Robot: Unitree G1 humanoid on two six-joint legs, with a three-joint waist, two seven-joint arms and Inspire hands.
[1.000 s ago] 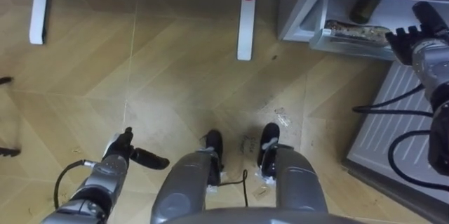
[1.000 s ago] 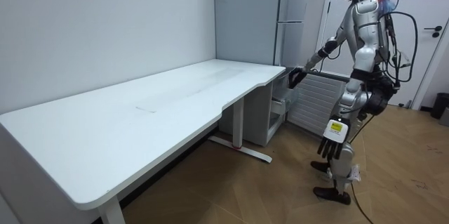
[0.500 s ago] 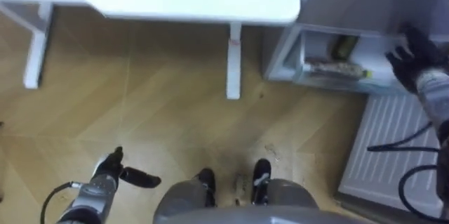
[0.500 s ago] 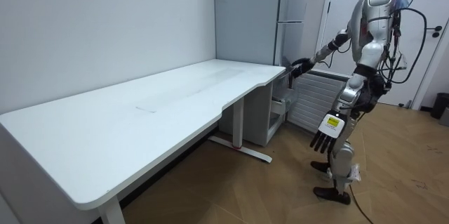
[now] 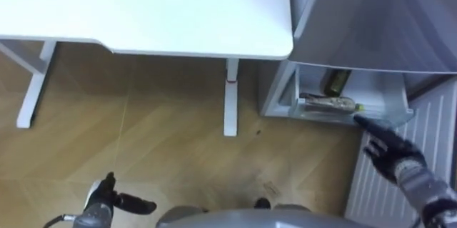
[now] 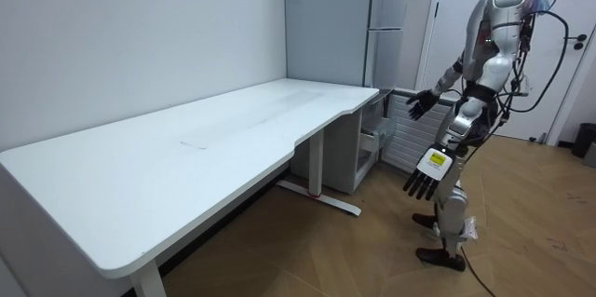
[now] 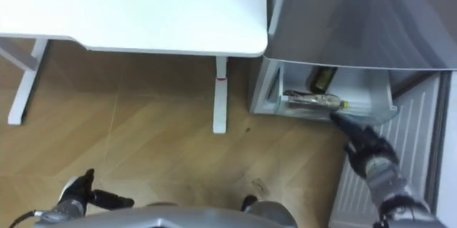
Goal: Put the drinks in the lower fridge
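The robot is standing upright on the wooden floor (image 6: 317, 255), just right of a long white surface (image 5: 143, 6) and facing a grey fridge (image 5: 371, 13). The fridge's lower compartment (image 5: 378, 88) is lying open at the far right, its ribbed white door (image 5: 428, 135) swung out to the right. Inside, a clear bottle (image 5: 327, 103) is lying on its side along the near edge, and a dark bottle (image 5: 337, 81) is lying just behind it. The right hand (image 5: 391, 153) is hovering just near of the compartment, its fingers (image 5: 365, 123) spread wide and holding nothing. The left hand (image 5: 100, 199) is hanging low at the near left over the floor, fingers straight and empty.
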